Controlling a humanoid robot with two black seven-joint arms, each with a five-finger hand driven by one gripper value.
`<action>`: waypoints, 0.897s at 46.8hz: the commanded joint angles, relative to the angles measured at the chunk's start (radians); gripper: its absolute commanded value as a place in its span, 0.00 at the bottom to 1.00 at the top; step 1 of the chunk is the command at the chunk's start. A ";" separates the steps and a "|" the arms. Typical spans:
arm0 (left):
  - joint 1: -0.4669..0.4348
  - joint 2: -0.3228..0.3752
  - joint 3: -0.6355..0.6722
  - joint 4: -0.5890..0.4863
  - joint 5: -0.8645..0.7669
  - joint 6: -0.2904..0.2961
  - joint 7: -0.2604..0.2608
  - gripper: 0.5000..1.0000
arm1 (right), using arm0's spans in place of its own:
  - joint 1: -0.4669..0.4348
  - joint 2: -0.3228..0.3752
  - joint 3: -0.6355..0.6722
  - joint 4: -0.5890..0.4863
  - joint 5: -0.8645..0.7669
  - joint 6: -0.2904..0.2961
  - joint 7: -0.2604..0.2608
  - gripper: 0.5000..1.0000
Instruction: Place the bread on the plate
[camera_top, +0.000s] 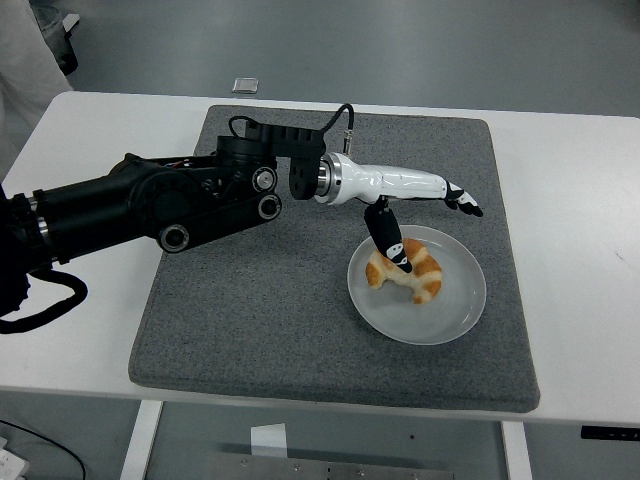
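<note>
Counter (90, 130) carries a grey mat (300, 340); your left arm reaches in over it from the left edge. Left hand (405, 200) is stretched flat, fingers (462, 200) apart and extended rightward, gripping nothing. Thumb hangs down just above the bread. Bread (405, 275) lies on the plate (450, 315), just below and slightly toward you from the hand, long axis running roughly left to right. Judged placed; your next move looks like clearing away. Right arm not visible.
</note>
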 joint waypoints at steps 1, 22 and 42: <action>0.000 0.022 -0.030 -0.002 -0.084 -0.005 0.000 0.99 | 0.000 0.000 0.000 0.000 0.000 0.000 0.000 0.86; 0.012 0.176 -0.067 0.003 -0.552 0.004 0.003 1.00 | 0.000 0.000 0.000 0.000 0.000 0.000 0.000 0.86; 0.041 0.286 -0.178 0.054 -0.667 -0.001 0.003 1.00 | 0.000 0.000 0.000 0.000 0.000 0.000 0.000 0.86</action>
